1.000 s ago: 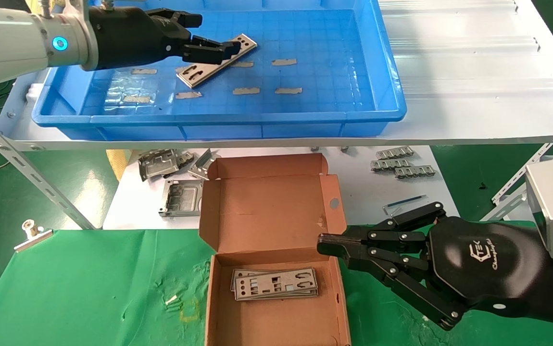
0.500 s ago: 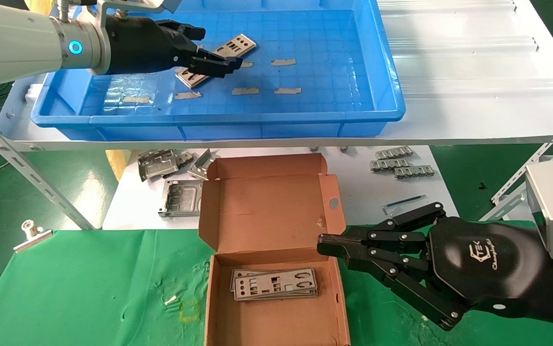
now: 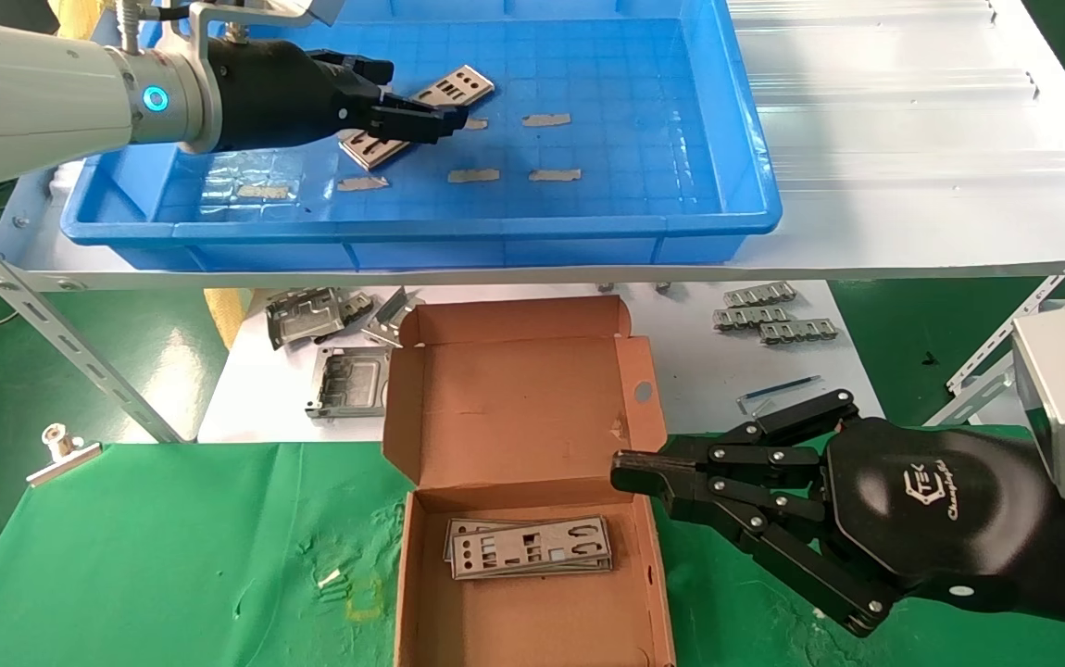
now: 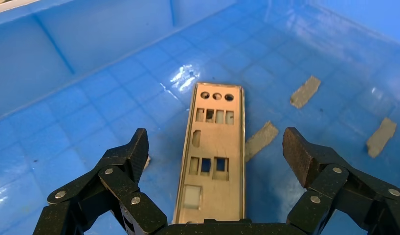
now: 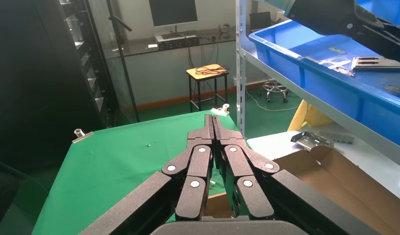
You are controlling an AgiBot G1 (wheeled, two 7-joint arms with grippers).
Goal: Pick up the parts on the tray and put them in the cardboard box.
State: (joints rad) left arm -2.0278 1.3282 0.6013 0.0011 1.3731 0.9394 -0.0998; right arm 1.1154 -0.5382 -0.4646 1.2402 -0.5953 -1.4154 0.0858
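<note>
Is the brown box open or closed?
Open. The cardboard box has its lid folded back, and silver parts show stacked inside on its floor.

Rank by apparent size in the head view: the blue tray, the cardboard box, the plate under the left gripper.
1. blue tray
2. cardboard box, though it is nearer the camera
3. plate under the open left gripper, clearly smallest

White upper shelf (image 3: 912,139) carrying the blue tray (image 3: 755,139) just beyond the left gripper (image 3: 417,97), green-covered table (image 3: 171,556) bearing the cardboard box (image 3: 519,408) beside the right gripper (image 3: 634,477), a metal clip (image 3: 60,451) lying well apart, folded brackets (image 3: 310,320) resting on the white lower board (image 3: 699,371).
</note>
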